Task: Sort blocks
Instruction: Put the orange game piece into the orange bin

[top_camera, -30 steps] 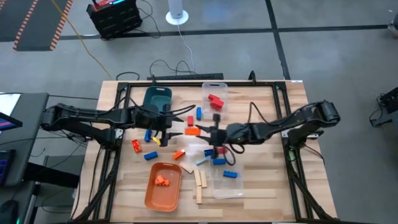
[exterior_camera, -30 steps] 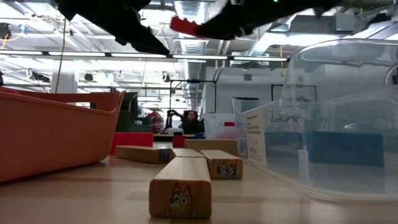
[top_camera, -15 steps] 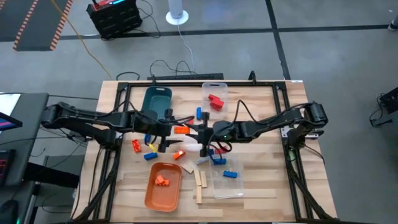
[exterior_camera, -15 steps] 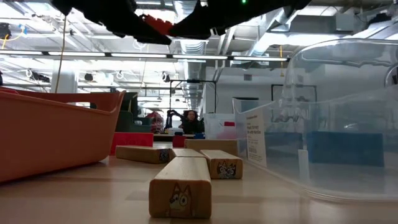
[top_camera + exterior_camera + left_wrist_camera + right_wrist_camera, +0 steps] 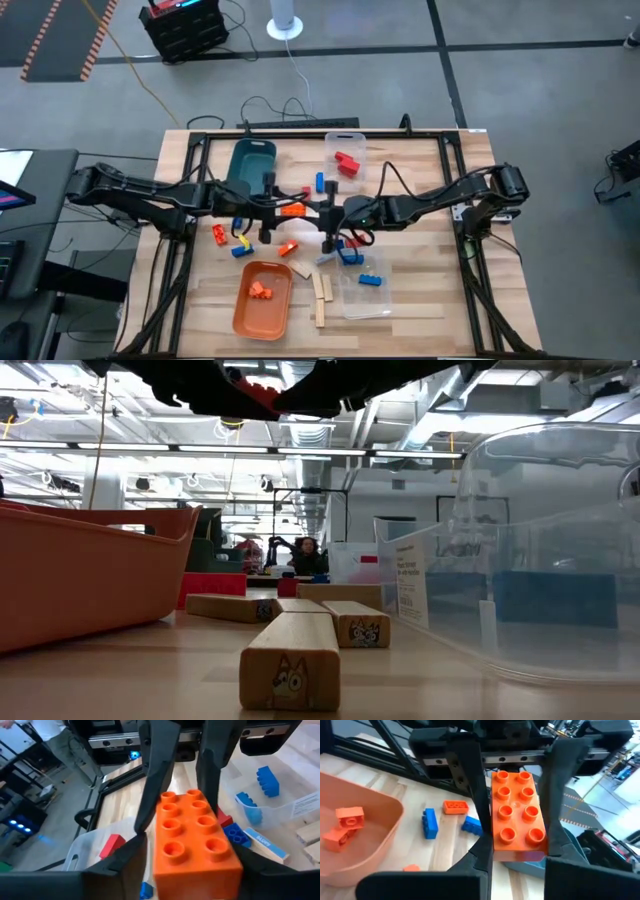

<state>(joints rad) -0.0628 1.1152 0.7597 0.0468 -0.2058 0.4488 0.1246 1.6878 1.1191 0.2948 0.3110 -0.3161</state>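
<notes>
**Orange brick between two grippers above mid-table**

The teal tray [image 5: 252, 160] sits at the far left, and the orange tray [image 5: 262, 300] (orange bricks inside) lies nearer the front edge. The left gripper [image 5: 283, 209] meets the right gripper [image 5: 312, 209] over the table's middle, the orange brick [image 5: 291, 209] between them. The right gripper's fingers [image 5: 475, 795] are clamped on the brick's sides. The left gripper's fingers [image 5: 131, 857] flank the same brick, not yet touching it. Loose blue and orange blocks [image 5: 240, 249] lie below the arms; wooden blocks [image 5: 321, 292] lie beside the orange tray. Two clear bins [image 5: 343, 148] hold red and blue bricks.
</notes>
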